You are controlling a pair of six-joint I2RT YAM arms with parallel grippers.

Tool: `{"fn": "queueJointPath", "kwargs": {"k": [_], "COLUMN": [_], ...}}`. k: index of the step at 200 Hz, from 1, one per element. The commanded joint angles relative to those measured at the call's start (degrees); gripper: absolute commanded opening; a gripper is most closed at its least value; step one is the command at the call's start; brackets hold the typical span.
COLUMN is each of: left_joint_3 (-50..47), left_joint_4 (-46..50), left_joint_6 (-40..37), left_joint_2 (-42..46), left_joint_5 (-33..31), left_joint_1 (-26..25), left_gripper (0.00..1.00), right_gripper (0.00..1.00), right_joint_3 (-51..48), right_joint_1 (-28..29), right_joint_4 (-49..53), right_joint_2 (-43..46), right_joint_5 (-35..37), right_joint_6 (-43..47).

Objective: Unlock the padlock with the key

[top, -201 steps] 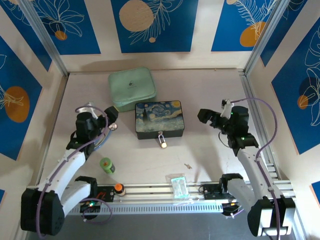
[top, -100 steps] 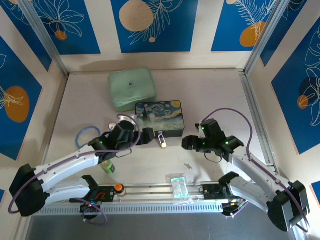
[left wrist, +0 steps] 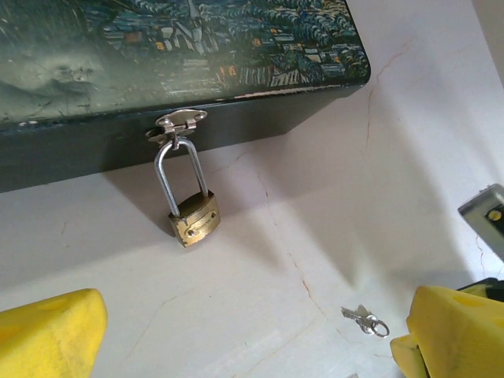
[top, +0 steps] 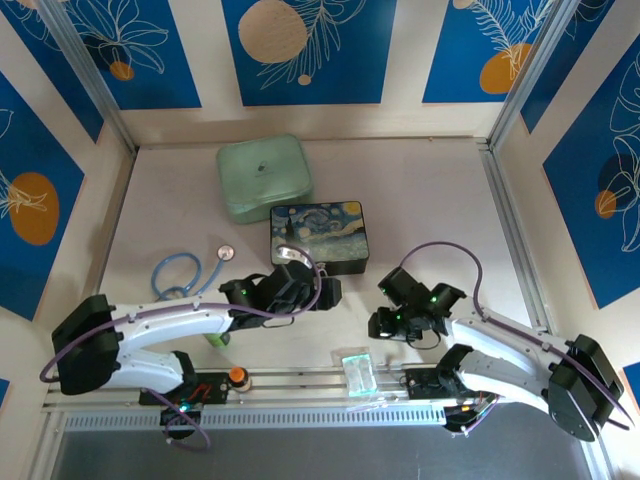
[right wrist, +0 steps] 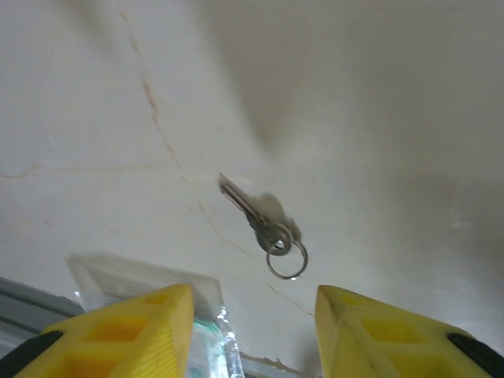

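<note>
Padlock (left wrist: 193, 221) is hanging from the painted box's (left wrist: 157, 47) clasp, left of centre in the left wrist view, and we are poising the right gripper (right wrist: 252, 315), fingers less far apart than the left gripper's (left wrist: 252, 335), over the key (right wrist: 253, 218) lying mid-frame, aiming to pinch its head squarely.

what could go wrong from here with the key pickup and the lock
1. The key lies flat on the table; the part-open right tool may skid it away or catch only its ring.
2. The clear packet sits close by that tool and could get pinched too.
3. The padlock hangs loose from the box clasp; unless the open left tool steadies it, it may swing off the key.
</note>
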State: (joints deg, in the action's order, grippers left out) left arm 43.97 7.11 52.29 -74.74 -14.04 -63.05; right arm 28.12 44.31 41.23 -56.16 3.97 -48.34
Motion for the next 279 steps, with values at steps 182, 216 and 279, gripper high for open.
{"fn": "queueJointPath", "kwargs": {"k": [182,216,279], "left_joint_3": [-0.46,-1.05,-1.6], "left_joint_4": [-2.76,-3.43,-3.61], "left_joint_6": [0.62,0.88,1.06], "left_joint_2": [0.16,0.1,0.07], "left_joint_5": [-1.34,-1.11,-1.41], "left_joint_1": [-0.59,-0.59,-0.59], "left_gripper": [0.99,0.99,1.0], "right_gripper": [0.4,0.34,0.32], "right_joint_3": [0.47,1.1,0.08], "right_joint_1": [2.22,-0.28,-2.65], "right_joint_4": [-0.15,0.54,-3.54], "right_joint_2": [-0.71,-2.11,-4.72], "right_joint_5": [2.09,2.86,0.74], "right_joint_6": [-3.43,-0.36,1.91]}}
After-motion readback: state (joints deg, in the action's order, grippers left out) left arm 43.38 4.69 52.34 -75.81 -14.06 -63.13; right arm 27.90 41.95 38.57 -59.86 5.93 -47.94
